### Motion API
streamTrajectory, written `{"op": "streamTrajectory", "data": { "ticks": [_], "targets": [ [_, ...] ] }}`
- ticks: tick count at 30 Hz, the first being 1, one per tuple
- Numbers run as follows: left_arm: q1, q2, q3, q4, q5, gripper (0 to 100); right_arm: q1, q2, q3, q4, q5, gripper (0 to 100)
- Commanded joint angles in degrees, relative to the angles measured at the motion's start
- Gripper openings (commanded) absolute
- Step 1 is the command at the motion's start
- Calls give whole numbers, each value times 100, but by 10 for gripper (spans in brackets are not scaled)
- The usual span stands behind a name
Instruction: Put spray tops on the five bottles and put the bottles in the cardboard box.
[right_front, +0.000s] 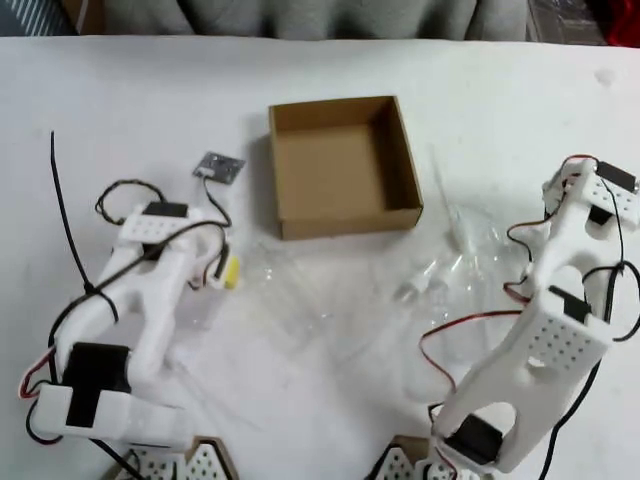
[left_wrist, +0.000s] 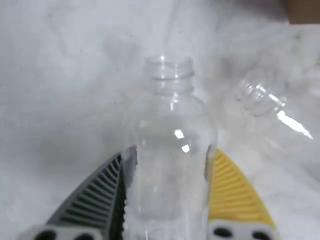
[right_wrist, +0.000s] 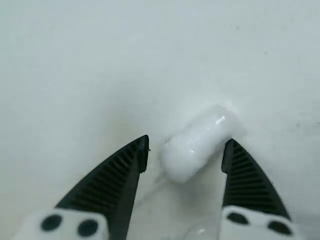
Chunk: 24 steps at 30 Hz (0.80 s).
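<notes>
While the cardboard box (right_front: 350, 222) sits empty near the middle of the tabletop's far edge, no bottle seen carries a spray top. The left gripper (left_wrist: 170, 155) grips a clear bottle (left_wrist: 170, 115) toward the left edge, its neck uncapped. The right gripper (right_wrist: 186, 147) stands spread around a white spray top (right_wrist: 197, 142) lying on the tabletop, not touching it. Judgement: the task is barely begun; all capping and boxing remain.
</notes>
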Motion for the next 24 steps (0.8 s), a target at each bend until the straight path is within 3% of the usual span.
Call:
{"op": "streamTrajectory", "data": {
  "ticks": [1,5,9,11,16,21,24],
  "targets": [
    [-22,-57,-44,-132,-79,94,-31,374,-756,22,-53,205],
    [-13,-57,-44,-132,-79,94,-13,1051,-1486,163,-9,183],
    [-13,-57,-44,-132,-79,94,119,1490,-2224,602,369,8],
    [-13,-57,-44,-132,-79,94,136,1622,-2620,840,897,32],
    [-13,-57,-44,-132,-79,94,312,1701,-3640,1569,1336,19],
    [-13,-57,-44,-132,-79,94,286,1710,-4782,2264,3701,20],
    [-13,-57,-44,-132,-79,94,286,1692,-5433,2747,4712,19]
  ]
}}
